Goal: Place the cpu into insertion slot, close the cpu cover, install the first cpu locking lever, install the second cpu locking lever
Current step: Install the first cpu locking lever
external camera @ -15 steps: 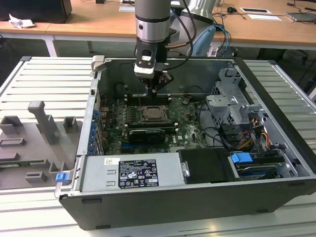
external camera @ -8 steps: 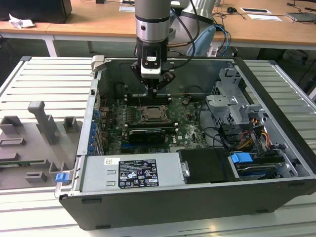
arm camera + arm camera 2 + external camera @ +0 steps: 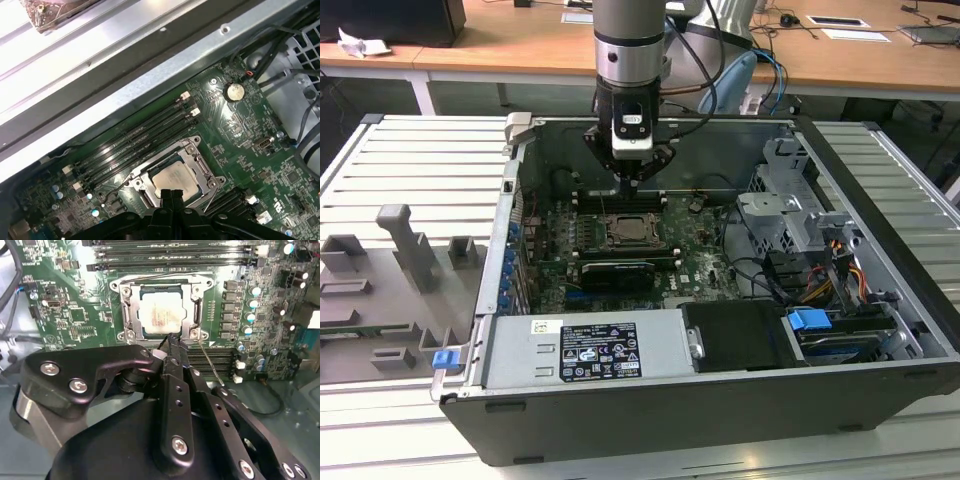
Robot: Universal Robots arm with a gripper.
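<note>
Gripper (image 3: 631, 178) hangs from the arm (image 3: 630, 40), which stands upright and points straight down into the open computer case (image 3: 650, 430). Its tip is low over the motherboard (image 3: 705, 250), just beside the insertion slot (image 3: 610, 240) on the side toward the memory slots (image 3: 620, 200). In both wrist views the two black fingers are pressed flat against each other, with no gap and nothing visible between them (image 3: 172, 339) (image 3: 172, 194).

The cpu (image 3: 160, 315) lies flat in the slot with its pale metal face up. The cpu cover (image 3: 127, 315) is down around it, framing the chip through its window. A thin wire lever (image 3: 212, 367) slants away from one corner of the socket, right next to the fingertips; whether they touch it cannot be told. A second wire runs along the socket's edge nearest the memory slots.

The case also holds a long black expansion card (image 3: 615, 272) just in front of the socket in the exterior view, a grey power supply (image 3: 590, 350) along the near wall, and a metal drive cage (image 3: 790, 215) with bundled cables on the exterior view's right.
</note>
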